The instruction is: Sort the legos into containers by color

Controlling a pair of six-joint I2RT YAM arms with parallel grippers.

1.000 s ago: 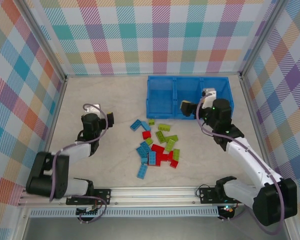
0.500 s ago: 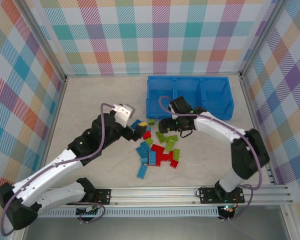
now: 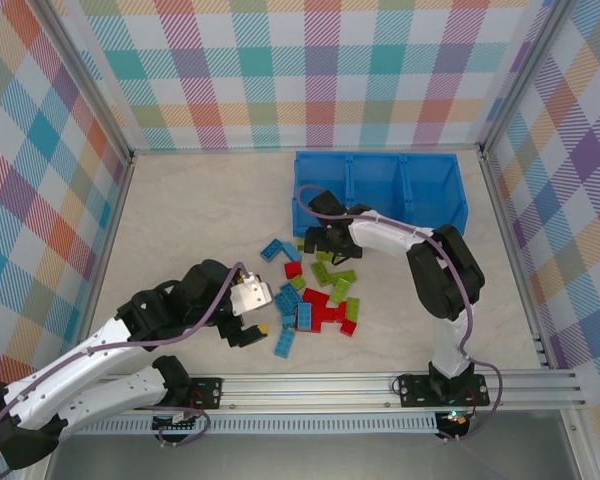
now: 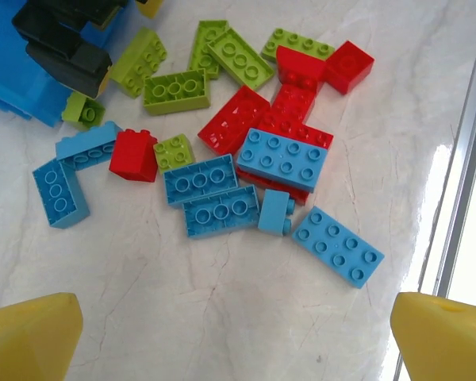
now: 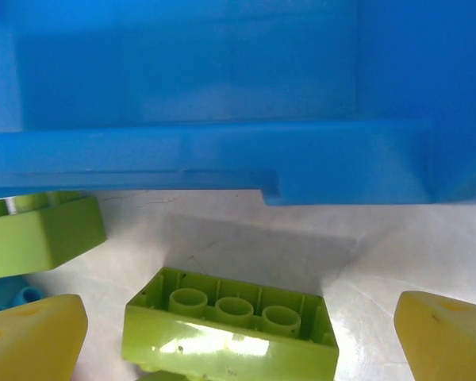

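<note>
The legos (image 3: 315, 295) are seen scattered in a loose pile on the table (image 3: 195, 220), just in front of the blue bin (image 3: 380, 158) w/ its three containers. Blue, red and lime pcs are mixed, several touching or overlapping. The right gripper (image 3: 316, 240) is held low at the bin's front, jaws apart. A lime brick (image 5: 230, 329) lies btwn its yellow fingertips (image 5: 36, 337) but is not yet clamped. The left gripper (image 4: 238, 337) is held just short of the pile's near side, jaws wide apart, w/ bare table btwn them. The bricks are judged light, stiff and glossy, so slip is likely if they are pinched at a corner or over the studs. The lime brick is prob. best taken across its two long smooth side walls, approx. mid-length and squarely, so that it is not twisted out.
</note>
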